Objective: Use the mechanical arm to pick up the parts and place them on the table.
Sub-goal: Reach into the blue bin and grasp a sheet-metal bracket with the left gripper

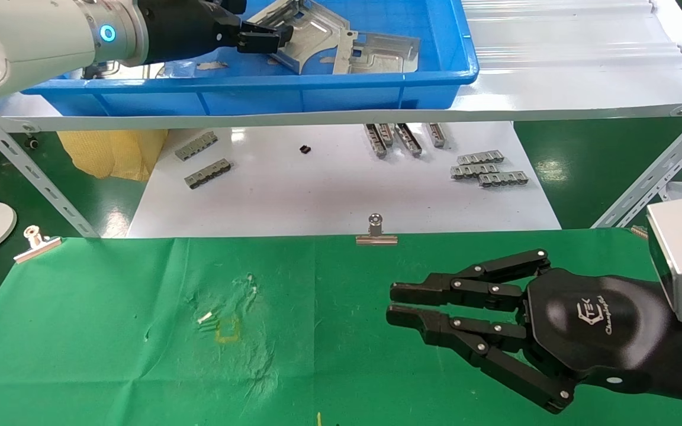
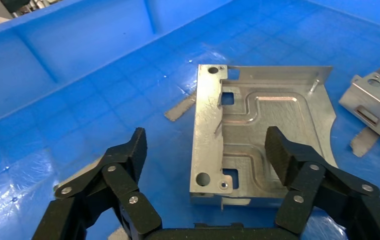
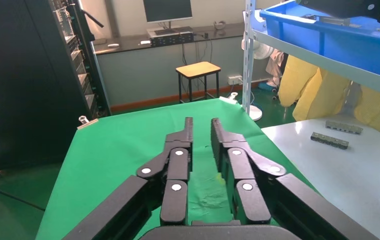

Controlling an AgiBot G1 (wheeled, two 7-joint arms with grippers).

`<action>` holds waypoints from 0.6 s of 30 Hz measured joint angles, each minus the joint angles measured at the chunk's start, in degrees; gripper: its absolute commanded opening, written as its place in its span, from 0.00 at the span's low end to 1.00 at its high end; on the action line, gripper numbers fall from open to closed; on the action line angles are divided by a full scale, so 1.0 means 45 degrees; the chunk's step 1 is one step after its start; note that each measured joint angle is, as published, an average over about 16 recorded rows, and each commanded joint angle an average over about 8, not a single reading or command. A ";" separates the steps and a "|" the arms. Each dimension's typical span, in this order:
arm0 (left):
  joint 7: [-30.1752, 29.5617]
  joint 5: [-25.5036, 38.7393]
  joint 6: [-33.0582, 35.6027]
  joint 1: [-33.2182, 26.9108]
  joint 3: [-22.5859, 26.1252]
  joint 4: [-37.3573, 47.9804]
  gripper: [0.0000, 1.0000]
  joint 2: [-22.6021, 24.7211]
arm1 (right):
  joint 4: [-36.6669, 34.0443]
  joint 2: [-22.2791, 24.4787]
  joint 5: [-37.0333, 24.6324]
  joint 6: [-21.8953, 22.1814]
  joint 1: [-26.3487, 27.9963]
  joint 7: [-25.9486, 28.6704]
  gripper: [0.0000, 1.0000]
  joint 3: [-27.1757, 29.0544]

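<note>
My left gripper (image 2: 205, 150) reached into the blue bin (image 1: 341, 83) on the shelf, fingers spread wide over a part (image 2: 258, 145) and not touching it. The part lay flat on the bin floor. The left wrist view showed its embossed channel, square cutouts and one raised edge; the head view showed only that it lay among other parts (image 1: 376, 53) in the bin. My right gripper (image 1: 389, 300) hung high over the green table (image 1: 110, 331), pointing toward my left, fingers nearly together and holding nothing.
</note>
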 measured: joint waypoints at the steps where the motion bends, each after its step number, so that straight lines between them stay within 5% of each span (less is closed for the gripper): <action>1: -0.0038 0.0013 0.0013 0.0004 0.0019 -0.0010 0.00 -0.0003 | 0.0000 0.0000 0.0000 0.0000 0.0000 0.0000 1.00 0.0000; 18: -0.0366 -0.0122 -0.0491 0.0098 0.0062 -0.0098 0.00 -0.0078 | 0.0000 0.0000 0.0000 0.0000 0.0000 0.0000 1.00 -0.0001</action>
